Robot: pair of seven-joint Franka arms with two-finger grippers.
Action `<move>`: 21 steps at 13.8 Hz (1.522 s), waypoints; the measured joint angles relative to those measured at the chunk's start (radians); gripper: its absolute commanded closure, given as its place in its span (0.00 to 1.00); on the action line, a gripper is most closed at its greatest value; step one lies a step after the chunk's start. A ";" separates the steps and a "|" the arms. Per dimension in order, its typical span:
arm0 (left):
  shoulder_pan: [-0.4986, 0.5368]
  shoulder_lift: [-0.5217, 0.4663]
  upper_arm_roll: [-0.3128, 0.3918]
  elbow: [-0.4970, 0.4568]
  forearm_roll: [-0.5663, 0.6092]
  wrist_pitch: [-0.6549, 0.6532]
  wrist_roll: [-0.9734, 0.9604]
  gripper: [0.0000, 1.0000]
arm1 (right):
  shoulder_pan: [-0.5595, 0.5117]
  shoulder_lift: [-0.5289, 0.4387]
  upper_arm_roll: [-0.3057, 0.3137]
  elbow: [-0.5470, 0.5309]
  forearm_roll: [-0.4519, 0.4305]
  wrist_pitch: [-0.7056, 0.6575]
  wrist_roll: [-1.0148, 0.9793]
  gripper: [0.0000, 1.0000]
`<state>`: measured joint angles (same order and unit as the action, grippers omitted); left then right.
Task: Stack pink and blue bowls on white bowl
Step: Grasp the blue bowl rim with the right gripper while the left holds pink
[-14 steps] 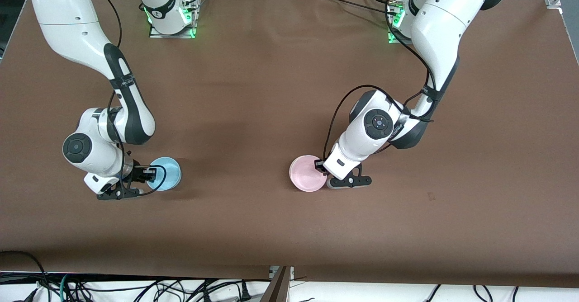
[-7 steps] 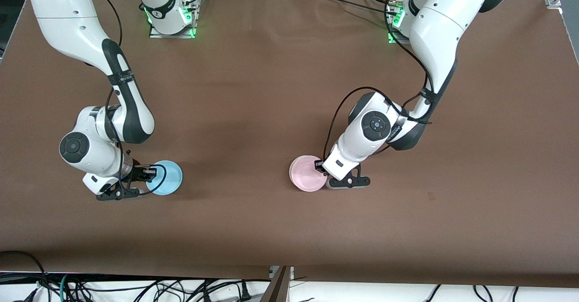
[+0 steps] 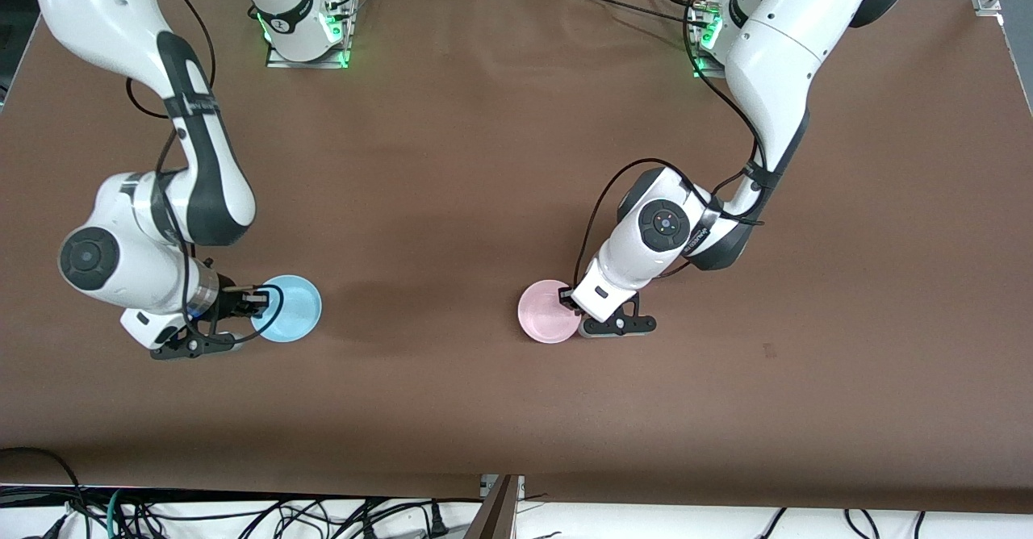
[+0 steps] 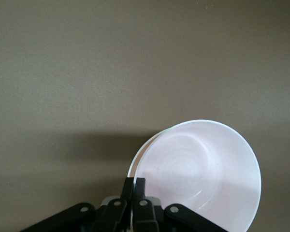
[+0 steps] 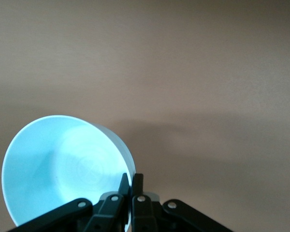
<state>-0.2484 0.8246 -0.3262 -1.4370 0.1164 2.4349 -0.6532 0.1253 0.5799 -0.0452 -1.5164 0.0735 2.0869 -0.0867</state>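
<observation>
Blue bowl has risen off the desk (image 3: 484, 160) since a second ago. Blue bowl (image 3: 288, 308) hangs from the right gripper (image 3: 252, 302), jaws clamped on its rim, over the right arm's end. Pink bowl (image 3: 549, 322) hangs from the left gripper (image 3: 571, 300), jaws likewise clamped on its rim, mid-desk. Each wrist hides the gripped rim; no lettering is readable.

Both arms are glossy white with dark grey joint panels, each wrist carrying a round dark cap. Black cables loop loosely along the forearms, strapped on by black bands. The bases sit on metal plates at the table's top edge, lit green, each with a small red part. The left gripper (image 3: 575, 303) and right gripper (image 3: 257, 303) have black fingers with silver screws
</observation>
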 measured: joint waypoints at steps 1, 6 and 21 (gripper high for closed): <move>0.000 0.000 0.000 0.002 0.000 0.000 -0.006 1.00 | 0.001 -0.020 0.003 0.009 0.014 -0.037 0.000 1.00; -0.001 0.001 -0.001 0.004 0.001 0.000 -0.008 1.00 | 0.004 -0.067 0.005 0.105 0.033 -0.222 0.009 1.00; 0.002 0.016 -0.001 0.009 0.039 0.000 -0.024 0.00 | 0.141 -0.063 0.015 0.115 0.034 -0.229 0.260 1.00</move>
<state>-0.2466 0.8406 -0.3267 -1.4284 0.1558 2.4352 -0.6774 0.2665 0.5167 -0.0306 -1.4011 0.1079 1.8583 0.1731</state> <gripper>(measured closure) 0.520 0.969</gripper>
